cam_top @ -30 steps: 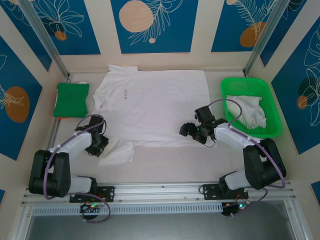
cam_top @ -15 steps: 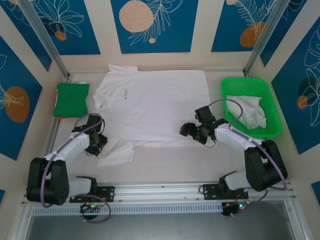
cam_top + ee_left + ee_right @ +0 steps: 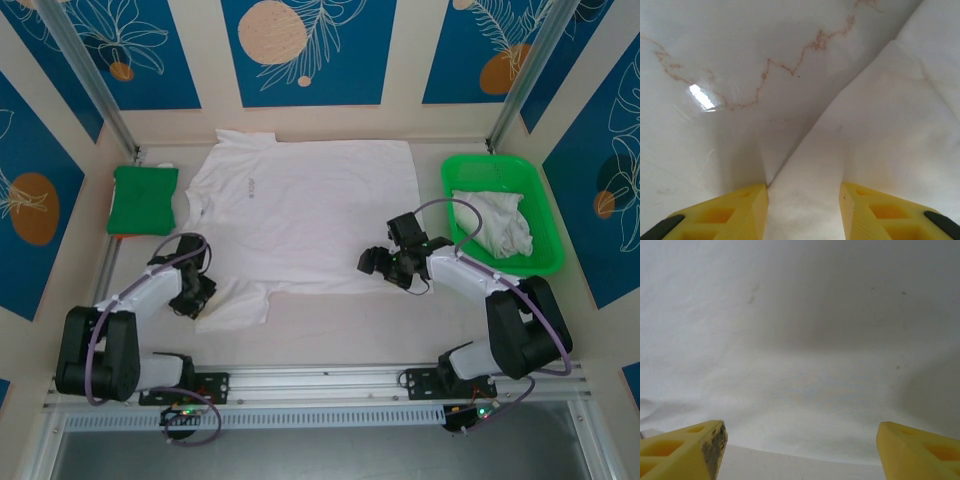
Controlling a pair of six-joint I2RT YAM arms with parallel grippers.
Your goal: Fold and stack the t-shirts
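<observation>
Marble table: several t-shirts, one tray

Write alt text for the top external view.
A white t-shirt lies spread flat on the table, the left gripper at its near sleeve and the right gripper at its near right corner. A green tray holds another crumpled t-shirt.

Green tray, green cloth

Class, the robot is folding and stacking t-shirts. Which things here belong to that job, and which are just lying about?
Job: spread white t-shirt; crumpled white t-shirt.
Also the job: green tray, which holds the crumpled one; green folded t-shirt. Lying about: nothing.
</observation>
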